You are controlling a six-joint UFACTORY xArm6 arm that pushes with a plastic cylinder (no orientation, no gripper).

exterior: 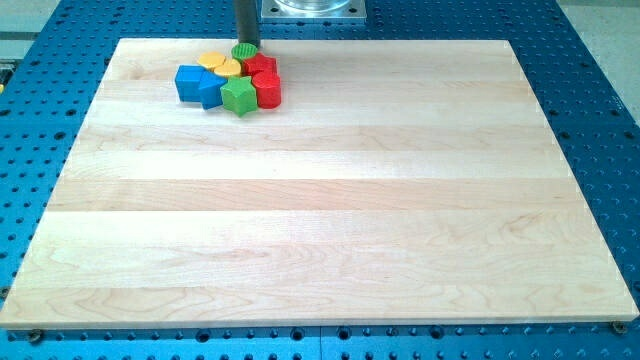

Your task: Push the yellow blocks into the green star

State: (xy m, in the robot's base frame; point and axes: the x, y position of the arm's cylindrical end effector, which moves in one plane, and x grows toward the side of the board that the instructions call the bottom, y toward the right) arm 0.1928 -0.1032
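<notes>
A tight cluster of blocks sits near the top left of the wooden board [320, 200]. Two flat yellow blocks [219, 65] lie at the cluster's top. The green star [239, 96] is at the cluster's bottom, just below and right of the yellow blocks. A round green block [245, 51] is at the very top. My tip [246, 45] is at the cluster's top edge, touching or just behind the round green block, up and to the right of the yellow blocks.
Two blue blocks [198, 84] sit at the cluster's left. Two red blocks [264, 80] sit at its right, one a cylinder. The board's top edge is just behind the cluster, with the blue perforated table [590, 60] around the board.
</notes>
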